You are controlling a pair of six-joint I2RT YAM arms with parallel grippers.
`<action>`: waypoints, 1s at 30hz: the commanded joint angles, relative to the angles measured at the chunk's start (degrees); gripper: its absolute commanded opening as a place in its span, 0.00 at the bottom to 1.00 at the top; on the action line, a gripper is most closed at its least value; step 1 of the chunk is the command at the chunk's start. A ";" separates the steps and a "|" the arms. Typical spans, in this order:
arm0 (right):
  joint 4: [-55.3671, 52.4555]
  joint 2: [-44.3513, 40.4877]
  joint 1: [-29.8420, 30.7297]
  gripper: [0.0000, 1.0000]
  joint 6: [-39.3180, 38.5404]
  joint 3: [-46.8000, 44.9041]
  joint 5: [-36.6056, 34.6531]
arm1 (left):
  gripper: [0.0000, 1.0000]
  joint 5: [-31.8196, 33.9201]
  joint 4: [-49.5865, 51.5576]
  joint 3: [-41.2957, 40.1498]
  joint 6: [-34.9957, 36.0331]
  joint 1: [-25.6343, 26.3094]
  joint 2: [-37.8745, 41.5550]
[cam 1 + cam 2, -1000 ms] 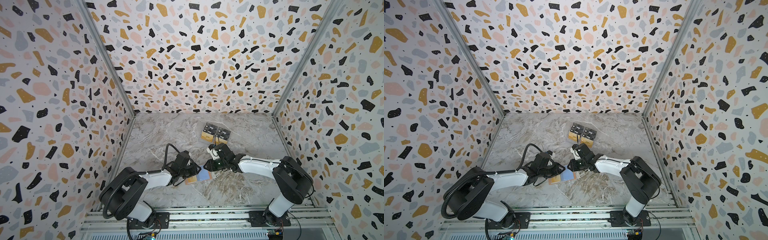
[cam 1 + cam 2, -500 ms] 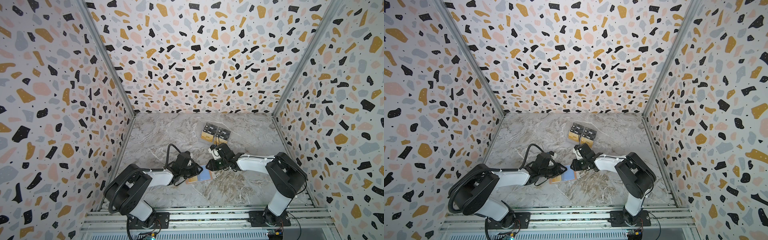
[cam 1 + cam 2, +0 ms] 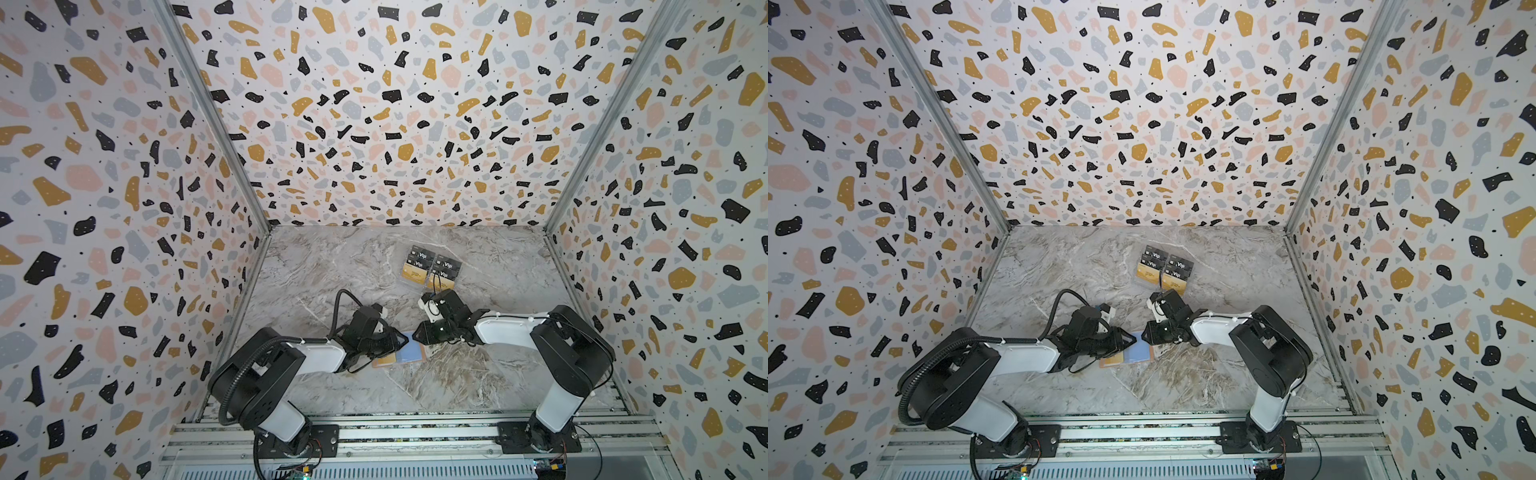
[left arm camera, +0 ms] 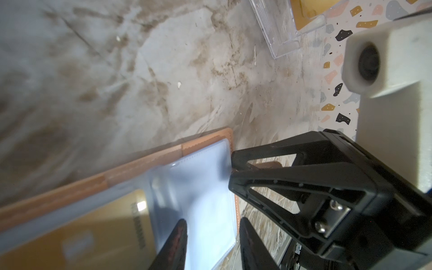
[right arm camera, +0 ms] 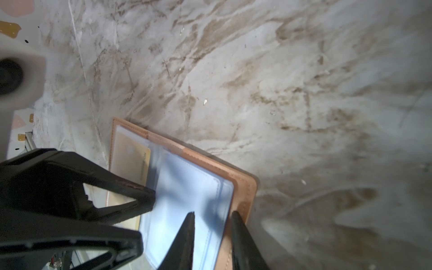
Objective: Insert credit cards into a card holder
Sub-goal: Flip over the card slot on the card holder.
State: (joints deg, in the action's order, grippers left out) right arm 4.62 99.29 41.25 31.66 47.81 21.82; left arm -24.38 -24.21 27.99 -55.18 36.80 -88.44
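The card holder [image 3: 409, 353] [image 3: 1138, 352] lies open on the marble table, peach leather with pale bluish sleeves [image 4: 201, 187] [image 5: 187, 194]. One gold credit card [image 4: 93, 229] [image 5: 131, 161] sits in a sleeve on its left half. Other gold credit cards [image 3: 412, 272] [image 3: 1147, 272] stand in the clear stand farther back. My left gripper [image 3: 405, 338] [image 4: 213, 222] hovers low over the bluish sleeve, jaws apart, nothing between them. My right gripper [image 3: 415, 334] [image 5: 213, 214] faces it, jaws apart, straddling the sleeve's edge and the leather rim.
A clear tiered stand [image 3: 432, 268] [image 3: 1165, 266] at the back centre holds black "Vip" cards [image 3: 422, 255] above the gold ones. The two grippers' tips almost meet over the holder. Patterned walls close in left, right and back; the metal rail [image 3: 415, 432] runs along the front.
The right arm's elbow has drawn a little to the left. Both grippers stay at the holder with only slight shifts; the holder has not moved.
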 commanded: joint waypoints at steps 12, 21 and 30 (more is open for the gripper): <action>-0.82 -0.53 0.55 0.29 0.73 -1.42 -0.03 | 0.38 -0.73 -2.42 -1.52 -0.68 -0.08 -0.41; 0.76 0.31 0.49 0.26 0.88 -0.50 2.53 | 0.33 0.19 -4.23 -2.96 -0.93 -0.14 -2.13; 0.84 -0.21 0.56 0.25 1.79 -1.55 2.61 | 0.19 -0.41 -7.16 -4.25 -1.52 -0.65 -2.44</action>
State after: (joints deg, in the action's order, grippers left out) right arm 6.22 99.20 41.30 32.53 46.96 23.16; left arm -24.64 -29.30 24.71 -56.71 36.60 -90.02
